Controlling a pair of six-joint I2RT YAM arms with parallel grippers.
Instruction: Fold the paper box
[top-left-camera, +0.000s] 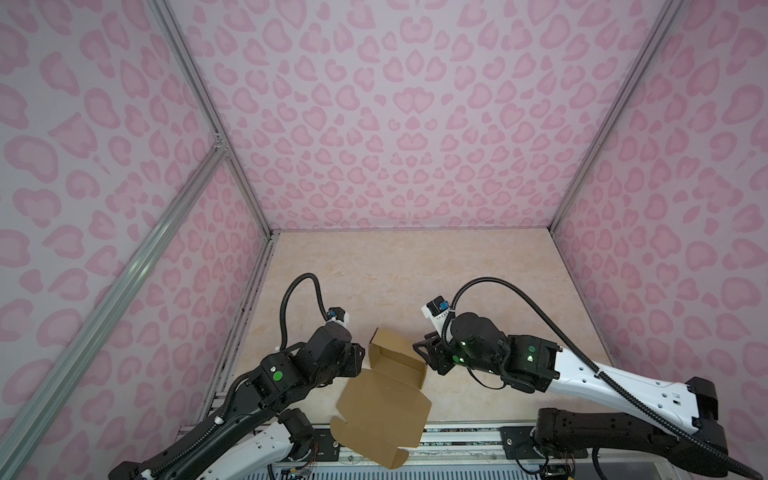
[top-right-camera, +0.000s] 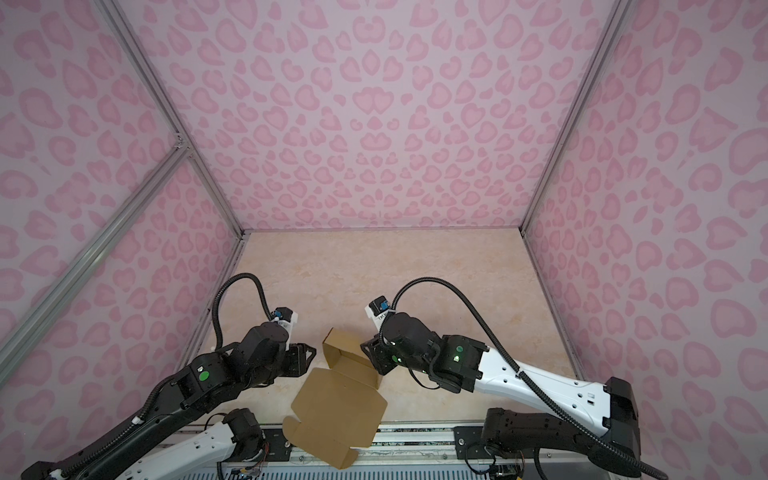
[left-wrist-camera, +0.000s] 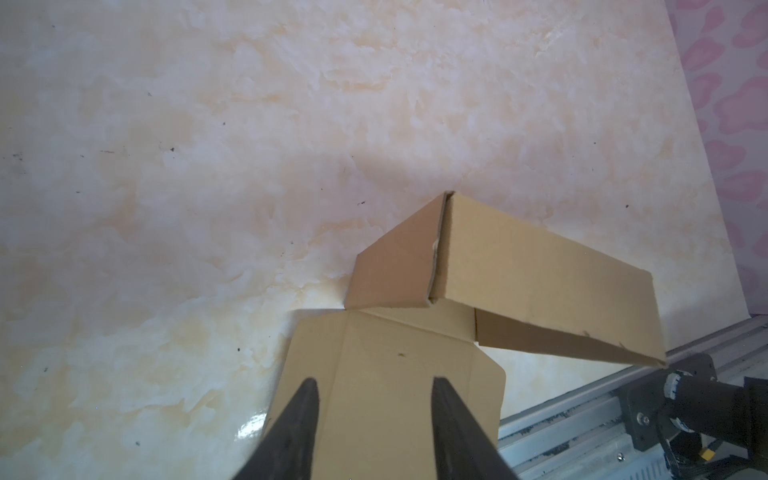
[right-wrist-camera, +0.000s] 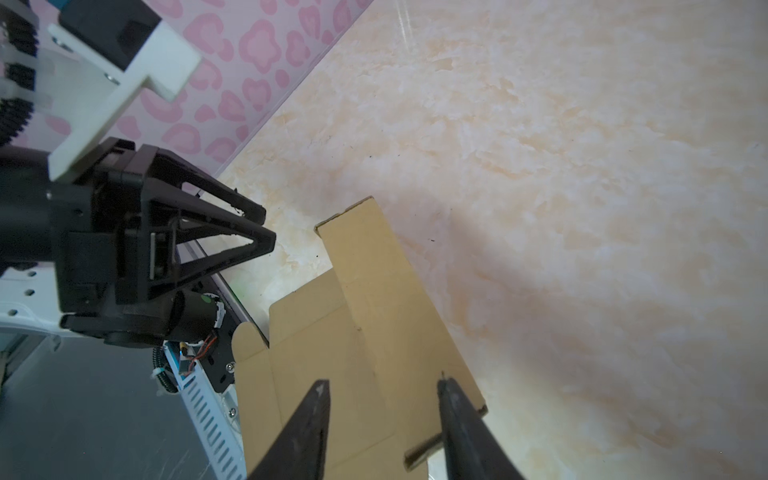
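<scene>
Both top views show the left gripper (top-left-camera: 360, 353), jaws spread and holding nothing, just beside the paper box (top-left-camera: 384, 399), which carries no print or label. That half-folded brown box lies at the near edge of the marbled beige table (top-left-camera: 395, 270), its flat lid overhanging the metal rail (top-left-camera: 457, 436). The right gripper (top-left-camera: 419, 347), jaws apart, is in the air above the box, gripping nothing. Pink heart-patterned walls (top-left-camera: 395, 104) surround.

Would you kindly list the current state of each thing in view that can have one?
paper box: partly folded; tray walls stand up at the far end, lid panel open and lying flat, its near end overhanging the table edge.
left gripper: open, fingers apart above the cardboard, gripping nothing.
right gripper: open, fingers in the air above the box, not clamped on it.
</scene>
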